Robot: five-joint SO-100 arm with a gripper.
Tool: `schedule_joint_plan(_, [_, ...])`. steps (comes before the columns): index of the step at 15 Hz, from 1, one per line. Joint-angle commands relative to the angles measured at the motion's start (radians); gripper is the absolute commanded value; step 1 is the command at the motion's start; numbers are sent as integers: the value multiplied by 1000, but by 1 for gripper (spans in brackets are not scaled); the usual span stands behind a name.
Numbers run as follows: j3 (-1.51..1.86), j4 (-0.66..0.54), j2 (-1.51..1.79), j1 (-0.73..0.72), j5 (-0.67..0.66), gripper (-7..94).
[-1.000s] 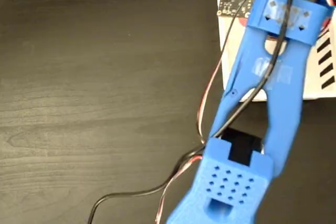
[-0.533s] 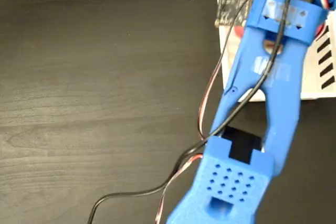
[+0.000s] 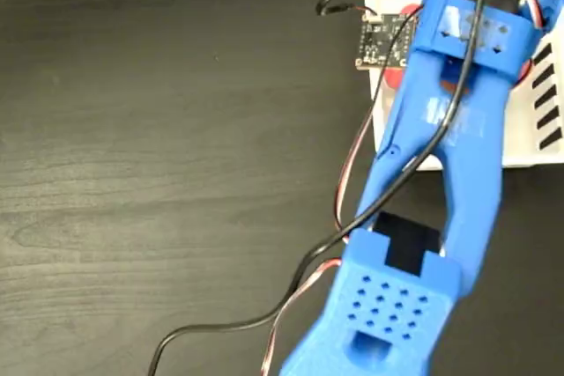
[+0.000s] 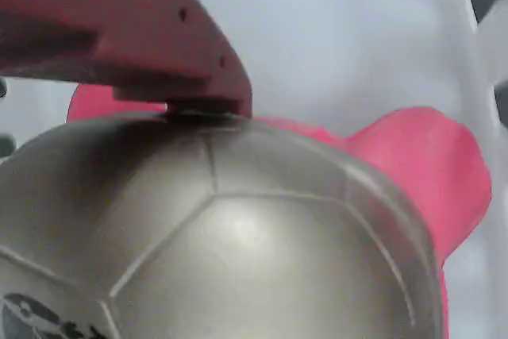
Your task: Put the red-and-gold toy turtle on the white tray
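The table (image 3: pixel 159 156) fills most of the fixed view, dark wood grain, with the tray (image 3: pixel 529 143) cut off at the two o'clock corner. The blue arm (image 3: pixel 449 173) runs from five o'clock up toward one o'clock and ends over that tray, hiding most of what sits beneath it.

The turtle (image 4: pixel 238 252) is over the tray: in the wrist view its gold shell fills the lower frame against white tray surface, and in the fixed view only slivers of red show at the arm's edges. A red finger (image 4: pixel 135 29) of the gripper (image 4: pixel 186 113) presses on the shell's top edge at eleven o'clock, so the gripper appears to be clamped on the turtle (the opposite finger is out of frame, so this is a judgement).

The step in hand looks like placing. Whether the turtle already rests on the tray cannot be told; the next move calls for lowering if needed, then opening the fingers and lifting straight off.

One red limb or the head (image 4: pixel 421 172) juts toward three o'clock in the wrist view; the long axis probably runs that way, though the close crop leaves it unsure.
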Motion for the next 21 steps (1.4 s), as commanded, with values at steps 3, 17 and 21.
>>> schedule_joint_plan(3, [14, -3, 130, 28, -28, 64])
schedule_joint_plan(17, [296, -362, 681, -26, 117, 0])
schedule_joint_plan(21, [719, -571, 1043, -202, 216, 0])
